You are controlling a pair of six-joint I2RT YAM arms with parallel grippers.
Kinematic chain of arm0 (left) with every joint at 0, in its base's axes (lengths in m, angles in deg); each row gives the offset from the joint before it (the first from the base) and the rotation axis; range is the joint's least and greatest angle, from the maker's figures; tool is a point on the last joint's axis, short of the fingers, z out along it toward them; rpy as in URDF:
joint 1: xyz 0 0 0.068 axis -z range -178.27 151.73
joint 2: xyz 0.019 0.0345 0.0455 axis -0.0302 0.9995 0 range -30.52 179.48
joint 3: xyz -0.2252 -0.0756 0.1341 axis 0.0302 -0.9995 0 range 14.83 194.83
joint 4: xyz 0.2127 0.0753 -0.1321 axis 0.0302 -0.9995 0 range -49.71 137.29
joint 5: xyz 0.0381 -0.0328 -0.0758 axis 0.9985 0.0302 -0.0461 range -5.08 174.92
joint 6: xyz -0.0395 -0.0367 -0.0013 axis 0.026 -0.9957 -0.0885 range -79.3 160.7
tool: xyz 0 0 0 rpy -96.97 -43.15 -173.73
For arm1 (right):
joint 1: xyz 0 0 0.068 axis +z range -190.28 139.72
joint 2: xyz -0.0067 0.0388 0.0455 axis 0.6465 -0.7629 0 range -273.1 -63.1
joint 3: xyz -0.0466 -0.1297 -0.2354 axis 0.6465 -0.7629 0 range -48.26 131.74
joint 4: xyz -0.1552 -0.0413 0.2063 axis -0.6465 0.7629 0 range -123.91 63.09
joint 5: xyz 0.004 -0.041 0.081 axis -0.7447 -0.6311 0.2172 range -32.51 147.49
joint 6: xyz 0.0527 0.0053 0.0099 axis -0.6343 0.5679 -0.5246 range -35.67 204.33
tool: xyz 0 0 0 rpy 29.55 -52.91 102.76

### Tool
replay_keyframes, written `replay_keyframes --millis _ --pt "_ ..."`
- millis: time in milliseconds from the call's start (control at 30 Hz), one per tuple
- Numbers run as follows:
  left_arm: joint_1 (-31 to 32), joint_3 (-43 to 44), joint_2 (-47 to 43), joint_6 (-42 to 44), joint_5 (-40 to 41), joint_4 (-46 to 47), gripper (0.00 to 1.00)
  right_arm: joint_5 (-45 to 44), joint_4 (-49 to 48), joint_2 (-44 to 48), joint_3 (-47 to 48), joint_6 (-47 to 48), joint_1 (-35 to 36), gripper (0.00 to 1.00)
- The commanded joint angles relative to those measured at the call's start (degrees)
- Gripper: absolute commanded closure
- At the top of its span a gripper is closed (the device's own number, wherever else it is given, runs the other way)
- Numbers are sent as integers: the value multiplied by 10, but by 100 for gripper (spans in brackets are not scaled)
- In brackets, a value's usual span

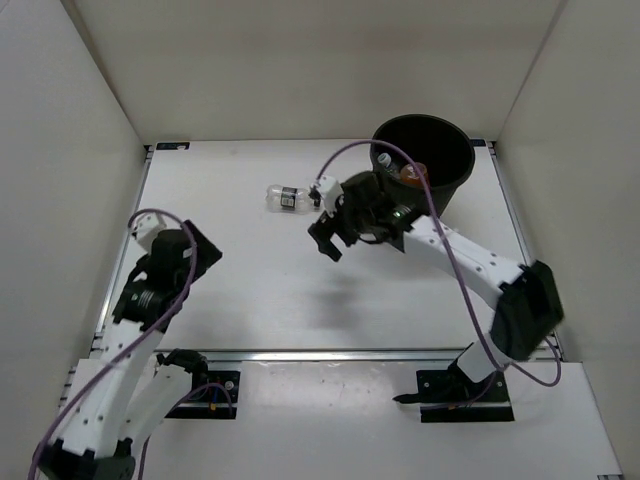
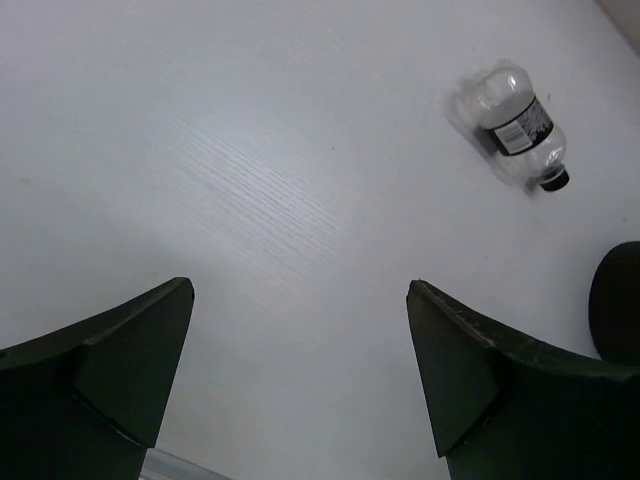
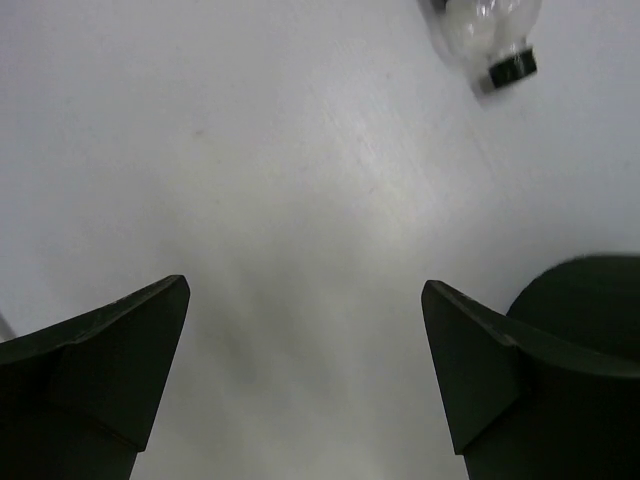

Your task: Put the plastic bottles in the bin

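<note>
A clear plastic bottle with a dark label and black cap [image 1: 285,197] lies on its side on the white table, left of the bin. It also shows in the left wrist view [image 2: 515,125] and at the top edge of the right wrist view [image 3: 490,30]. The black bin [image 1: 455,185] stands at the far right. Inside it I see an orange bottle [image 1: 412,173] and a clear one [image 1: 383,160]. My right gripper [image 1: 325,243] hangs open and empty just right of and nearer than the lying bottle. My left gripper [image 1: 203,252] is open and empty at the left.
White walls enclose the table on the left, back and right. The bin's dark wall shows at the right edge of the left wrist view [image 2: 618,300]. The right arm stretches from its base diagonally past the bin's front.
</note>
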Motion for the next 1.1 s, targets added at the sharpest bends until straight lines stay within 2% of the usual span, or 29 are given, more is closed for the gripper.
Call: replay_keyframes --millis 0,33,167,267,333,433,567,733,1000,1067 --pt "-19 -16 -79 -52 46 -101 1 53 -31 -103 121 125 -15 1" --pt "-14 -19 -87 -60 46 -116 1 66 -24 -147 146 154 -22 1" --pt "3 -27 -91 -77 33 -122 1 145 68 -296 367 185 -58 0" --pt "3 -32 -90 -64 19 -118 1 194 108 -412 524 166 -87 1" --pt "-1 -31 -86 -58 20 -121 2 226 150 -504 660 157 -105 1" --pt "-9 -26 -77 -49 21 -136 1 245 156 -588 774 143 -115 1" --pt "-10 -24 -64 -37 17 -140 2 257 88 -624 773 116 -115 0" --pt "-15 -22 -56 -31 -6 -113 1 255 65 -647 767 109 -101 0" --pt "-21 -32 -60 -31 -21 -111 2 138 39 -681 741 71 -80 1" --pt "-21 -27 -62 -31 -22 -113 1 126 49 -688 761 73 -72 0"
